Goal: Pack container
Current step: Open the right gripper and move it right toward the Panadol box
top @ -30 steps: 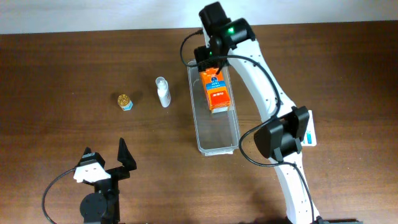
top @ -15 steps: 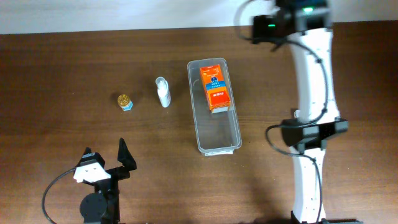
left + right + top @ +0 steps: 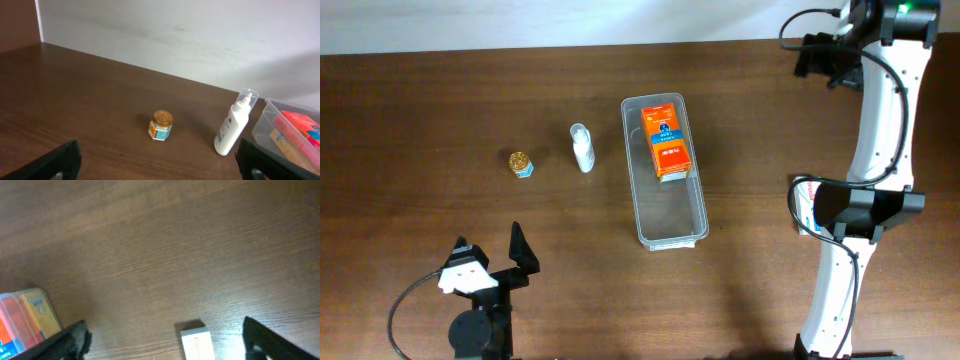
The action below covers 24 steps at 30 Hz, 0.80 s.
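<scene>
The container (image 3: 665, 170) is lying mid-surface (image 3: 440, 100), with the orange box (image 3: 667, 145) sitting in its far half. The right jaws are hanging over the far right corner, spread wide on nothing, and the left jaws are gaping empty too. The white box (image 3: 197, 344) is looking like the next pick. The right jaws should be squaring across its narrow sides, then aiming for the container's bare near half.

I see box (image 3: 665, 145) inside container (image 3: 672, 215), far half | bottle (image 3: 582, 148) near container's left side | jar (image 3: 521, 163) farther left of container, beyond bottle
</scene>
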Available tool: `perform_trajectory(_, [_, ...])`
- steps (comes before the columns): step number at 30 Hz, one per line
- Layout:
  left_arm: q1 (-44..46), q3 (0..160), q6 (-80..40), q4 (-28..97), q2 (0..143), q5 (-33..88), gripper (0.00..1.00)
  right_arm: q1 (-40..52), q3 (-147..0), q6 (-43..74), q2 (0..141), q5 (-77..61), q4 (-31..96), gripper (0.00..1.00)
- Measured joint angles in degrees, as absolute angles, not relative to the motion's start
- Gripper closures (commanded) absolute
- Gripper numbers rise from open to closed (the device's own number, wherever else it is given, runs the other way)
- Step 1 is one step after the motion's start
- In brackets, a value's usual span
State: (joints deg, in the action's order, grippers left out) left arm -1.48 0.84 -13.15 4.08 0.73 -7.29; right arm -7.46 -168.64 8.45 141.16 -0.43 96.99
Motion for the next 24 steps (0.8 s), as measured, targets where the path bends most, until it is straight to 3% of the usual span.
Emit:
perform_trajectory(15, [-1.48, 0.84, -13.15, 4.08, 0.73, -7.31, 0.01, -10.94, -165.03, 5.15, 139.35, -3.36, 96.95, 0.07])
perform_trajectory(24, [-1.48, 0.84, -13.15, 4.08, 0.73, -7.29, 0.01, -10.94, -136.97, 3.77, 121.14, -0.03, 96.84, 0.06])
